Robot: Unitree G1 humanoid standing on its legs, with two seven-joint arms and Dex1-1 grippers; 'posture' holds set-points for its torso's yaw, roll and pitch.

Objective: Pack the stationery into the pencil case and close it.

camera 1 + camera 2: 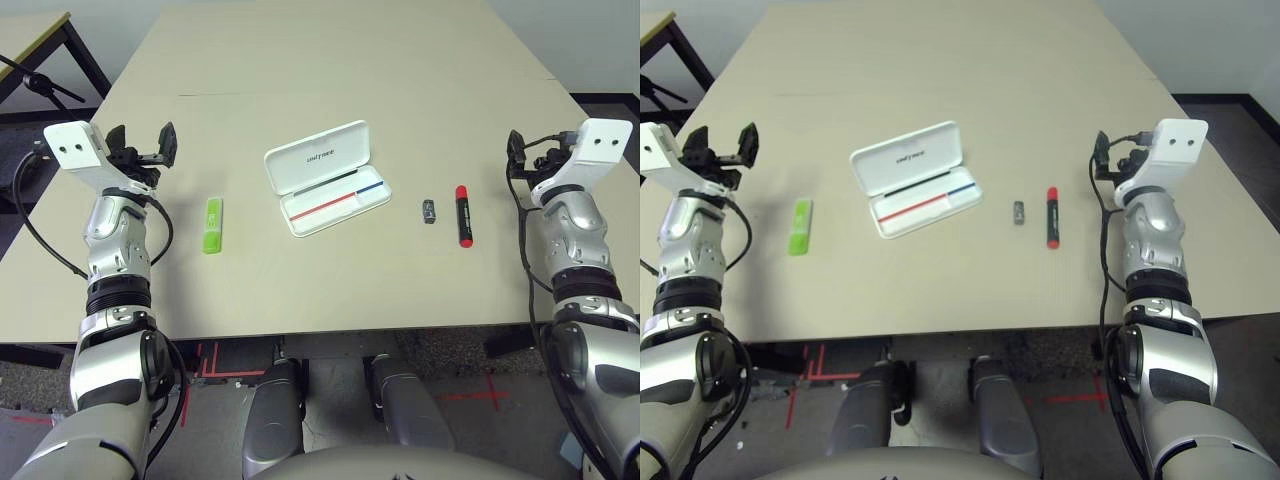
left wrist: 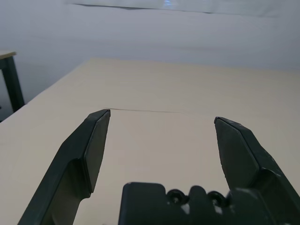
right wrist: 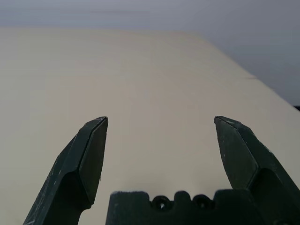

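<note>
Left pincer spread wide, empty, raised over the table at nine o'clock; right pincer equally wide, empty, up at three o'clock. Pencil case lying open at table centre, lid flipped back toward twelve. Lime-green bar off at nine o'clock of the case. Tiny dark clip and red marker side by side at three o'clock, apart from both pincers.

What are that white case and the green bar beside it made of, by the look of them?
The pencil case looks like hard, smooth white plastic: rigid open lid, rounded corners, a slight sheen. The lime-green bar also seems plastic, glossy, with a white label; it could be something softer, which its look leaves open.
</note>
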